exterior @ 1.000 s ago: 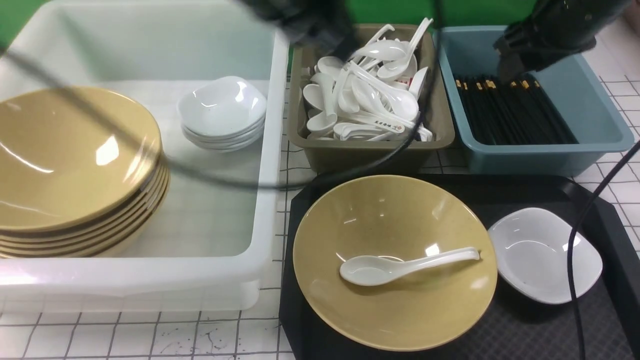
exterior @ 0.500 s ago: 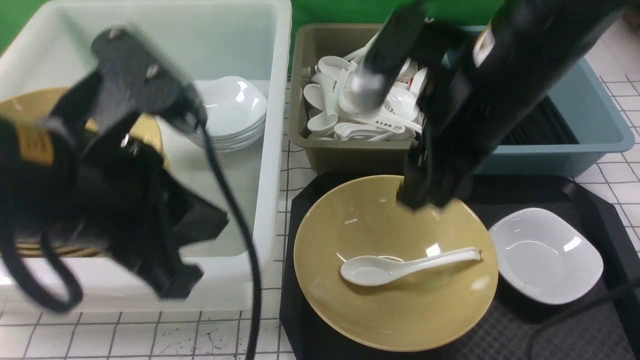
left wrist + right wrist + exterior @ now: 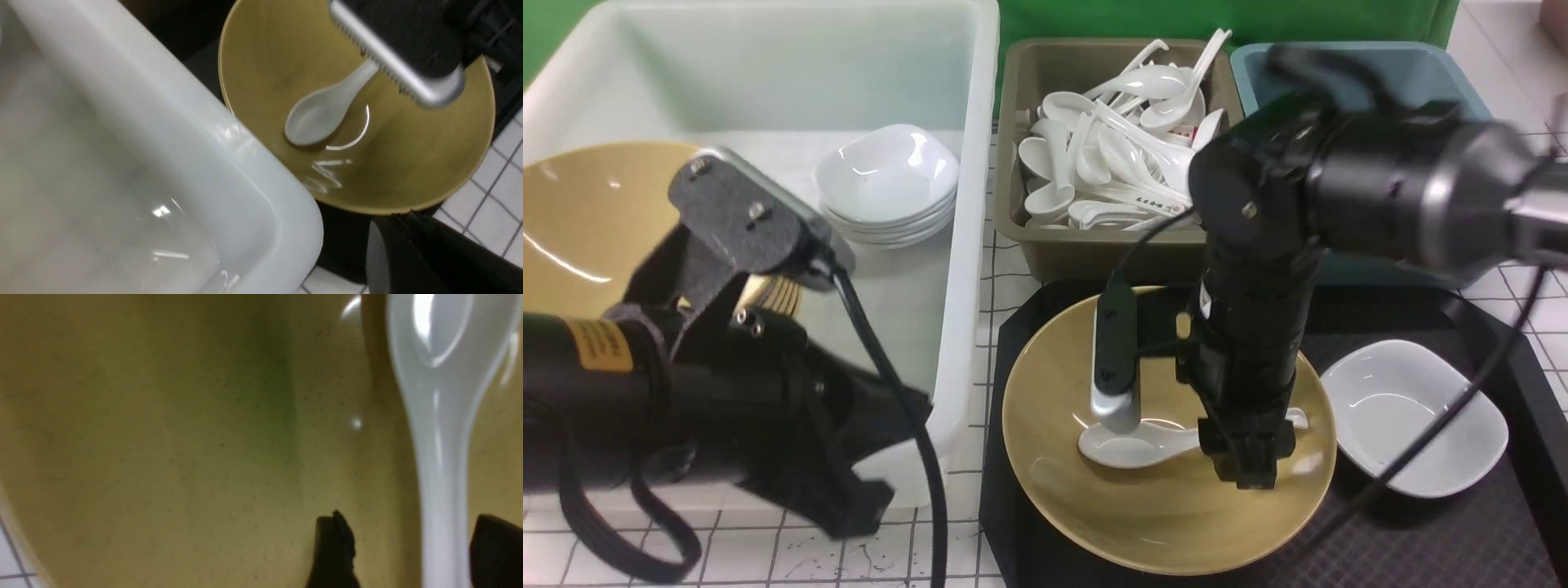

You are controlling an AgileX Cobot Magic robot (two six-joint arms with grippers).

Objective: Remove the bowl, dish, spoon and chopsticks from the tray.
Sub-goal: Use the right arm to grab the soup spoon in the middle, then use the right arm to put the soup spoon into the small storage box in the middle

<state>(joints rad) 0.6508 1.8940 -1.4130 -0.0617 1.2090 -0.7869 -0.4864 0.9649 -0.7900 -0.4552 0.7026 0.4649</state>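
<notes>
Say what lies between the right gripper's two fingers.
The spoon handle, lying in the bowl; right wrist view shows the open right gripper straddling it.

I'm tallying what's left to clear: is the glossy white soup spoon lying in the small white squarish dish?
No, the white soup spoon lies inside the wide mustard-yellow bowl, which sits beside the small white dish.

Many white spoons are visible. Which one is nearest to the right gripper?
The lone spoon lying in the yellow bowl on the tray; the open right gripper straddles its handle. The others are piled in the olive bin.
</notes>
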